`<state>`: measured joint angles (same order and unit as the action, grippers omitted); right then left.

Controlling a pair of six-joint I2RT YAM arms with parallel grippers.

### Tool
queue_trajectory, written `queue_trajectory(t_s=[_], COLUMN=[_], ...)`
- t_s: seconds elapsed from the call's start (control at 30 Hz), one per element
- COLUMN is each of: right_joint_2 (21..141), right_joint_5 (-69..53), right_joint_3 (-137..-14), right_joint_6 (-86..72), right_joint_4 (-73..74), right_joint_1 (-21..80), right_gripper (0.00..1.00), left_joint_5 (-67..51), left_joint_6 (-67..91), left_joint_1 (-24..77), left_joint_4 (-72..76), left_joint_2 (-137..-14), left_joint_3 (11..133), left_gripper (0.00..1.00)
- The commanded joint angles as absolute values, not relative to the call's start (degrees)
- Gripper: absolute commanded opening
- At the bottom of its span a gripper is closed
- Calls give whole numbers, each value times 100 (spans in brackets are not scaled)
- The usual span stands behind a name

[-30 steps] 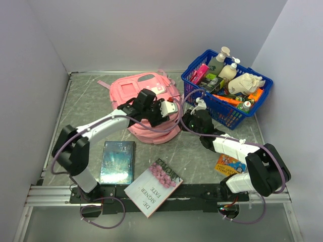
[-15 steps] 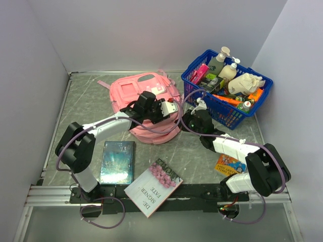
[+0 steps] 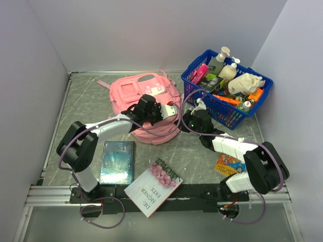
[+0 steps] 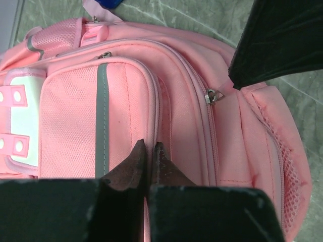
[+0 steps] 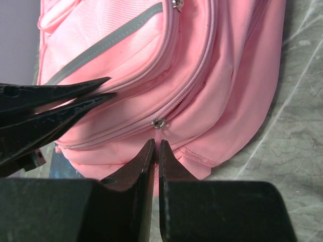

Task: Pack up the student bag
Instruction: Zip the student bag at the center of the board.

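The student bag (image 3: 146, 91), a pink backpack, lies flat on the table at centre left. My left gripper (image 3: 169, 115) rests on its right side. In the left wrist view that gripper (image 4: 149, 146) is shut, pinching the bag (image 4: 126, 101) along the seam of its front pocket. My right gripper (image 3: 182, 122) meets the bag's right edge from the other side. In the right wrist view it (image 5: 156, 144) is shut on the pink pull tab hanging from the metal zipper slider (image 5: 160, 122). The left fingers (image 5: 75, 93) show dark at the left of that view.
A blue plastic basket (image 3: 233, 115) full of bottles and small items stands at the back right. A teal book (image 3: 117, 161) and a white book with pink flowers (image 3: 154, 186) lie near the front edge. A colourful booklet (image 3: 229, 164) lies by the right arm. Walls close three sides.
The left gripper has come down onto the bag and gone from open to shut. The right gripper has stayed at about the same height, still shut.
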<state>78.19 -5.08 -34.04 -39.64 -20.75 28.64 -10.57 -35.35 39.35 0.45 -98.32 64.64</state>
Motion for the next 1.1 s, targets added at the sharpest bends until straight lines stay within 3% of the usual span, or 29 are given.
queue_trajectory(t_s=[0.0, 0.4, 1.07], right_joint_2=[7998, 8270, 8490], right_joint_5=[-589, -580, -369], right_joint_3=[-3568, -4095, -4078], right_joint_6=[-3868, -3208, -3032], right_joint_4=[-2224, -1925, -2135], right_joint_1=[2681, 2118, 1608], right_gripper=[0, 0, 0], left_joint_5=[-1203, -2460, -3348], left_joint_6=[-3586, -4245, -4605], left_joint_1=[3806, 3516, 3252], left_joint_4=[-411, -2143, -2977], left_joint_2=[-9511, -8271, -8482], left_joint_3=[6767, 6267, 6820], left_gripper=[1, 1, 1])
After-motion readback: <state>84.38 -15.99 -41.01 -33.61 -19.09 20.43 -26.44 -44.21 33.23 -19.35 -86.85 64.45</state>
